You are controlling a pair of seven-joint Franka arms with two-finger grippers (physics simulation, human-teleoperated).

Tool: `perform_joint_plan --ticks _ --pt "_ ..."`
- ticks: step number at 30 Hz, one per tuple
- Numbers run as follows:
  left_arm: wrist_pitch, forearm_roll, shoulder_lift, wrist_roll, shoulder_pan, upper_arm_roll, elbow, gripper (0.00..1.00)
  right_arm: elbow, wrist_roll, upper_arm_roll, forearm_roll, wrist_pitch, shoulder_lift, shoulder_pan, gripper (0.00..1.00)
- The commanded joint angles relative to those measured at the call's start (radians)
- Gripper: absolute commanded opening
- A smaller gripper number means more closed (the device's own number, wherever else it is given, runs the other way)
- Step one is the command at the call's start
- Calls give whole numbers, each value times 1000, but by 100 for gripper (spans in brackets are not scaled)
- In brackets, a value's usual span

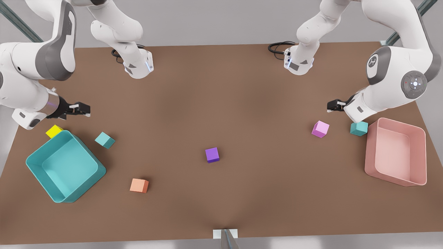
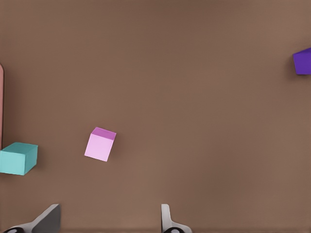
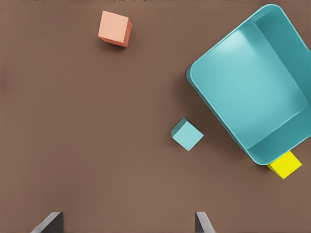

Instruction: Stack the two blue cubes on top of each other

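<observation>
Front view, left to right: right gripper [image 1: 84, 110] sits at the frame's left edge, above the teal bin [image 1: 41, 165]; its wrist view shows that bin, so this is the right arm; fingers [image 3: 48, 223] spread wide, nothing between them; it hovers clear of everything, probably a pre-grasp pose.

Yellow cube [image 1: 53, 131] is tucked against the bin's upper corner; first blue cube [image 1: 105, 140] lies just beside the bin's upper-right wall, apart from it, rotated diagonal to the tabletop [image 1: 221, 86] edges; gripper will likely need a wrist turn to square up on it.

Orange cube [image 1: 139, 185] lower left of centre, purple cube [image 1: 212, 154] mid-frame; both well apart from the task cubes, not in the way.

Pink cube [image 1: 320, 129] right of centre; second blue cube [image 1: 359, 128] just right of it, close against the pink bin [image 1: 415, 180] at its upper-left corner; touching or not, cannot tell; bin wall may crowd a finger on that side.

Left gripper [image 1: 335, 104] is at the frame's right, above and left of that cube; fingers [image 2: 167, 218] parted, empty; its wrist view has the pink cube nearer centre than the blue one, so not yet lined up.

Judgement: nothing stacked; the two cubes are on opposite sides of the tabletop, one per arm; one has to be carried across or to a shared middle spot.
</observation>
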Motion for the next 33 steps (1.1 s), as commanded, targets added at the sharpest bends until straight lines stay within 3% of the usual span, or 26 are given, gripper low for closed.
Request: perform_joint_plan --ticks 1,5,7,12,20,33 --pt "-1 1 0 1 0 -2 0 100 1 -23 0 -1 23 1 1 100" --pt "-1 1 0 1 0 -2 0 100 8 -201 -3 -8 -64 111 -19 100" --pt "-1 1 0 0 0 -2 0 100 -63 -210 5 -103 15 119 18 100" --pt "-1 1 9 -2 0 -2 -1 100 -547 -635 -8 -35 578 6 -62 100" --pt "-1 1 16 -2 1 -2 -1 100 -690 -799 -11 -94 1026 38 -69 100" --pt "-14 2 21 -2 1 -2 -3 100 -759 -1122 -9 -83 1028 121 -131 100"
